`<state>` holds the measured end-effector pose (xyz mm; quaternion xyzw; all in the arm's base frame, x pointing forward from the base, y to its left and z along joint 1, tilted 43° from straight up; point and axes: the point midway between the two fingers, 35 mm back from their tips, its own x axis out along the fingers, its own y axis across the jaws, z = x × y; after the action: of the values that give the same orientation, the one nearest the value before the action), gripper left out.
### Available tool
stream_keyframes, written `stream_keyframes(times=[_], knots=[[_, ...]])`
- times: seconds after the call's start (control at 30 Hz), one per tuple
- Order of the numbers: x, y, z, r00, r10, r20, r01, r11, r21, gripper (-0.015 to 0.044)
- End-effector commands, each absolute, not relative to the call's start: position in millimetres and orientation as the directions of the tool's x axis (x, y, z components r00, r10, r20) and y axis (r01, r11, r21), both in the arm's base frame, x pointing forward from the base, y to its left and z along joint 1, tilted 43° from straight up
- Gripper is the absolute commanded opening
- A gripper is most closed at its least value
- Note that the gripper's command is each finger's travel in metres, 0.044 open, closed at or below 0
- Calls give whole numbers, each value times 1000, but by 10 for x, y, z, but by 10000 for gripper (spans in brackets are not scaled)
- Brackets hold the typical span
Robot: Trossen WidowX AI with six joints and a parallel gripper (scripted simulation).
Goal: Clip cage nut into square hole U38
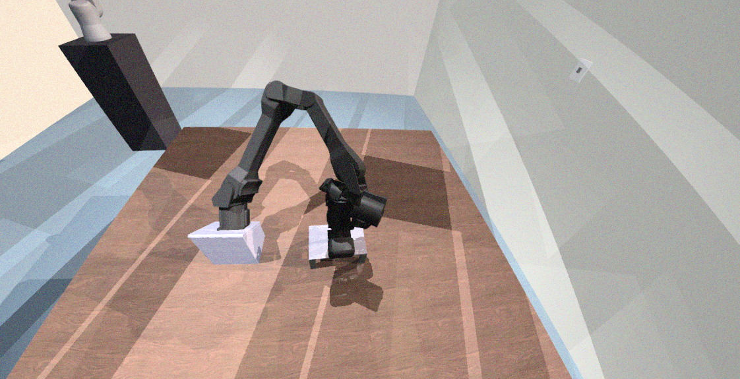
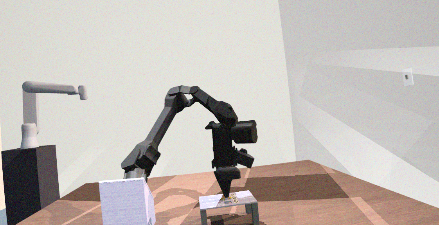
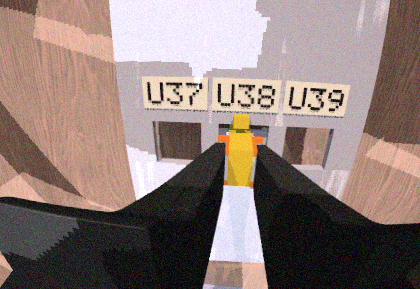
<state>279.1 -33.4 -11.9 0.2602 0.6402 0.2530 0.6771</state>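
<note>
Cage nut poised at the U38 hole, its seating apparently in hand.

The tool (image 2: 226,196) (image 3: 239,154) grips the yellow-and-orange cage nut (image 2: 223,197) (image 3: 240,158) over the rail plate (image 1: 318,241) (image 2: 208,202) (image 3: 185,23), just below the U38 label (image 3: 246,96); whether the wings are through cannot be told. The next move likely calls for keeping the squeeze while lowering straight, then releasing once the flanges rest on the plate.

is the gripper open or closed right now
Shut on the cage nut: in the wrist view the black fingers of the gripper press in from either side, with the yellow-and-orange nut between them.
</note>
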Motion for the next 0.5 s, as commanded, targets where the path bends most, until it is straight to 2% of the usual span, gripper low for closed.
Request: stream_keyframes(times=[0.0,0.47], knots=[[2806,-352,-113,58,677,-734,-13,736,677,32],[2806,-357,-126,58,677,-734,-13,736,677,32]])
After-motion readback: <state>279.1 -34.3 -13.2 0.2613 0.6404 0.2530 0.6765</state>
